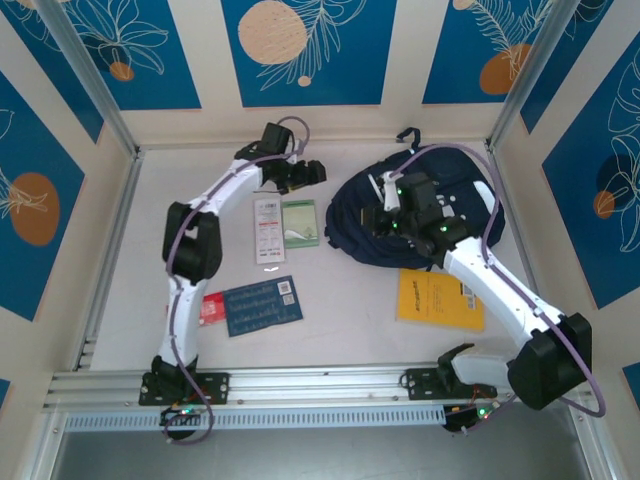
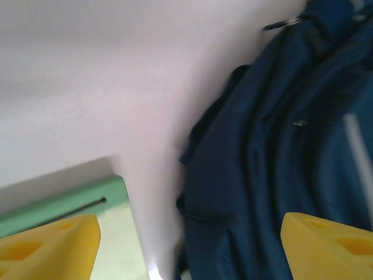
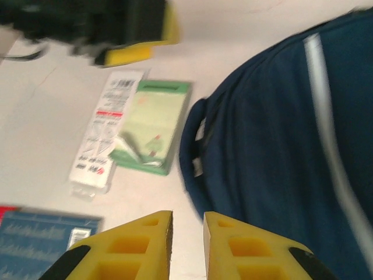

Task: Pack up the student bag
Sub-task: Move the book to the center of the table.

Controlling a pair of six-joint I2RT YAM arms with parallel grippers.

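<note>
Yellow folder (image 1: pixel 440 300) beside student bag (image 1: pixel 352 222)

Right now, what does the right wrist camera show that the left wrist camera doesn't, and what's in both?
The right wrist view adds a white barcoded leaflet, a blue booklet and the right gripper, barely open with nothing between its fingers. The left wrist view adds a small metal fitting on the bag's fabric. Both share the student bag, the green booklet beside it, the white table and the left gripper, which is wide open.
</note>
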